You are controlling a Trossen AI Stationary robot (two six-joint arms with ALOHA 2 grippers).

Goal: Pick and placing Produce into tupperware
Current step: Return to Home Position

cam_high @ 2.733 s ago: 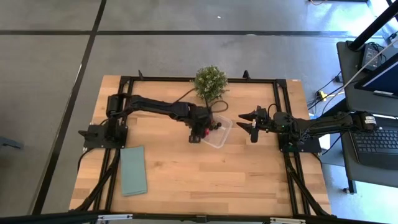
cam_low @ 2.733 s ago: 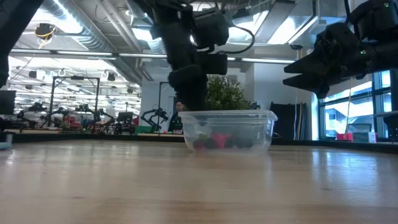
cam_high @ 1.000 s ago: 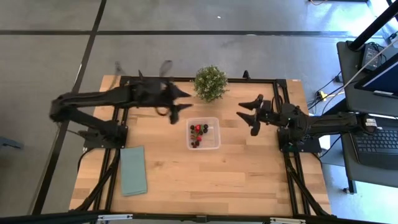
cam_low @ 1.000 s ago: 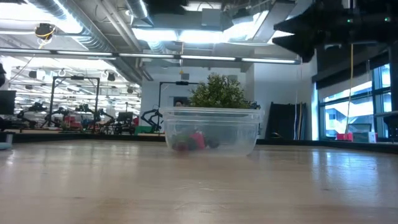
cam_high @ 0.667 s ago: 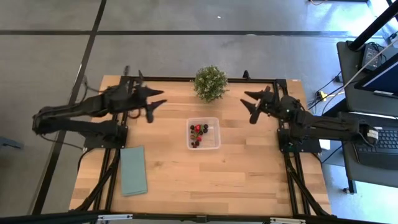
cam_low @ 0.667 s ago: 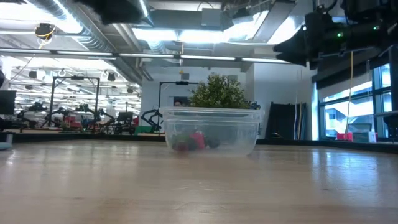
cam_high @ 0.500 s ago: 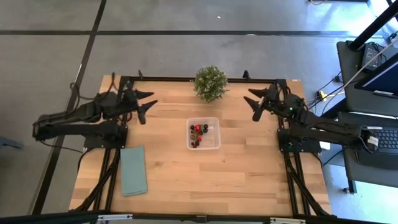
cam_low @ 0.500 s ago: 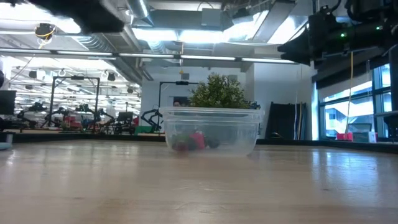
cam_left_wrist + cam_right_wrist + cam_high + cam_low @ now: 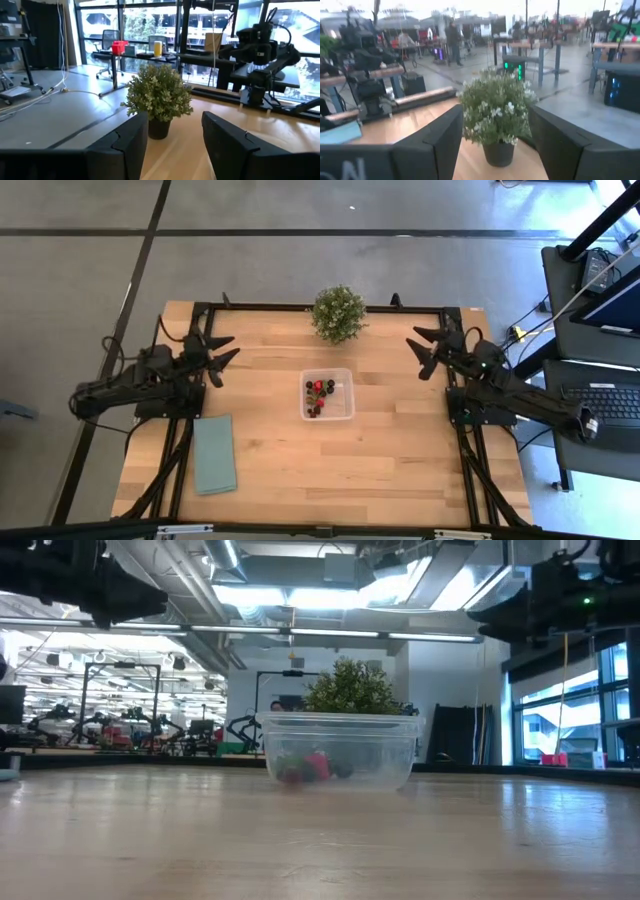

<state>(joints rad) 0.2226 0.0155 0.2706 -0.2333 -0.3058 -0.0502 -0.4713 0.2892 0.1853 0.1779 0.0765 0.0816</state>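
Clear tupperware (image 9: 345, 412) holds the produce (image 9: 319, 392) — job looks done. L gripper (image 9: 234, 346) & R gripper (image 9: 418, 350) both spread, empty, well clear at opp. sides; next: just finish homing.

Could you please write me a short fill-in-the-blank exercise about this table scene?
The produce lies inside the ____. Both the left claw and the right claw are ____ and hold nothing. The teal cloth lies flat on the table, nearer the ____ arm.
Missing words: tupperware; open; left.
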